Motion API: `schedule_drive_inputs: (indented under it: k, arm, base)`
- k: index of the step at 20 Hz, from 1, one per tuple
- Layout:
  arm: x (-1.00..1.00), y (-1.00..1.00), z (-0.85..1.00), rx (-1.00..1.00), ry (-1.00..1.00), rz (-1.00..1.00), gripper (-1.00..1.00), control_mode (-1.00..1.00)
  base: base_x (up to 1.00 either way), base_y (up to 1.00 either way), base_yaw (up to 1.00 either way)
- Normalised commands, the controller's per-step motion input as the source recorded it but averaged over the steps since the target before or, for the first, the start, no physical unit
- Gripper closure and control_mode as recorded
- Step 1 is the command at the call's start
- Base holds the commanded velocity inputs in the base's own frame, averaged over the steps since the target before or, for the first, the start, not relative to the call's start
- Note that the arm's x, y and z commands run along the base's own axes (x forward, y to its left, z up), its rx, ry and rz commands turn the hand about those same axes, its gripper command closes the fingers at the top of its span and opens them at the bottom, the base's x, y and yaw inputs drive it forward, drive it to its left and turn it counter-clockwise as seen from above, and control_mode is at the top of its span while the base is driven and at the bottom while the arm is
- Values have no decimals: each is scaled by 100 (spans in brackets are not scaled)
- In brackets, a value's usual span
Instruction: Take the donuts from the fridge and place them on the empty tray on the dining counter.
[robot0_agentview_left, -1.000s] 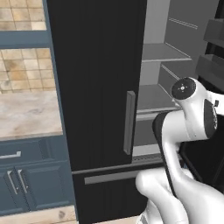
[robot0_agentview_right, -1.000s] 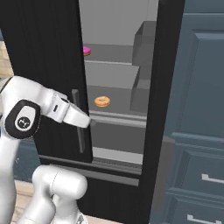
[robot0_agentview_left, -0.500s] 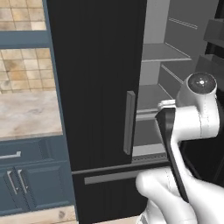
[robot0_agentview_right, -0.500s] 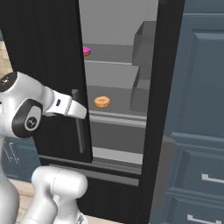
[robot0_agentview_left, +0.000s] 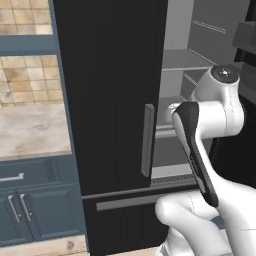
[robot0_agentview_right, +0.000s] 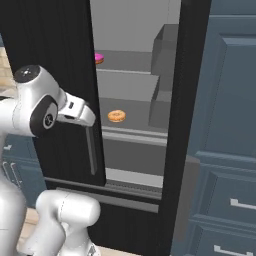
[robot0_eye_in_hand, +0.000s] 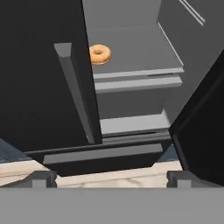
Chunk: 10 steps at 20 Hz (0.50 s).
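Note:
The fridge stands with its left door shut and its right door swung open on grey shelves. An orange-glazed donut lies on the middle shelf, and it appears near the top of the hand view. The pink donut sits one shelf higher, half hidden by the left door's edge. My gripper is open and holds nothing. It hangs in front of the opening, well short of the orange donut. My white wrist sits before the left door's handle. The tray and the dining counter are out of view.
The open right door stands close on the right. The left door's grey handle juts out on the left. Grey bins sit on the inner side of the right door. Blue cabinets with a marble top flank the left, and a tall blue cabinet flanks the right.
The arm's upper joints have risen and the wrist has lifted a little in front of the fridge. The gripper has stayed open and the donuts have not moved.

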Motion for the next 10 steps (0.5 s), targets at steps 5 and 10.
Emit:
schedule_drive_inputs:
  k: [5,10]
  arm:
    - [51,46,-30,7,9,1,-100,-100]
    - [51,11,-52,4,2,0,-100,-100]
  base:
    - [0,0,0]
    - [0,0,0]
